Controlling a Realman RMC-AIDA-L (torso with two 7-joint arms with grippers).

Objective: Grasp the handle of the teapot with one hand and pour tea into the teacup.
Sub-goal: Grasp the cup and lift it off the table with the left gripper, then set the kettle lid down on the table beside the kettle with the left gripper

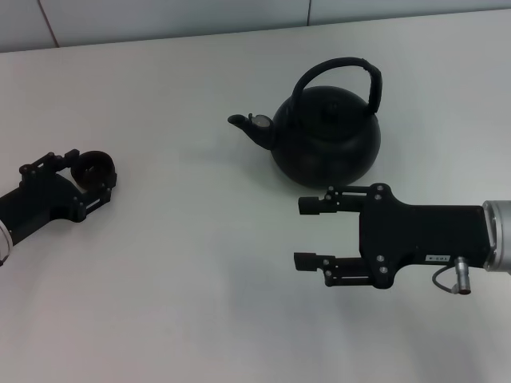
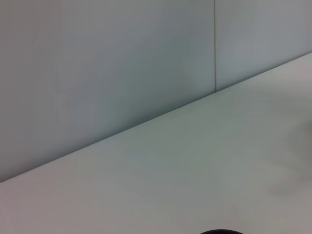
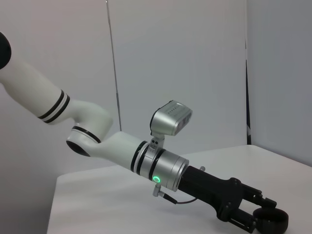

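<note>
The matte black teapot (image 1: 327, 136) stands upright toward the back of the white table, its spout (image 1: 243, 122) pointing left and its arched handle (image 1: 345, 68) up over the lid. My right gripper (image 1: 300, 233) hovers open just in front of the pot, fingers pointing left, holding nothing and clear of the handle. At the far left the small dark teacup (image 1: 96, 166) sits between the fingers of my left gripper (image 1: 89, 177), which is shut on it. The right wrist view shows that same left gripper (image 3: 263, 217) with the teacup (image 3: 273, 220) at its tip.
The white table (image 1: 200, 263) runs back to a pale wall (image 1: 160, 16). The left wrist view shows only the table (image 2: 204, 165), the wall (image 2: 97, 73) and a dark sliver (image 2: 222, 232) at the picture's edge.
</note>
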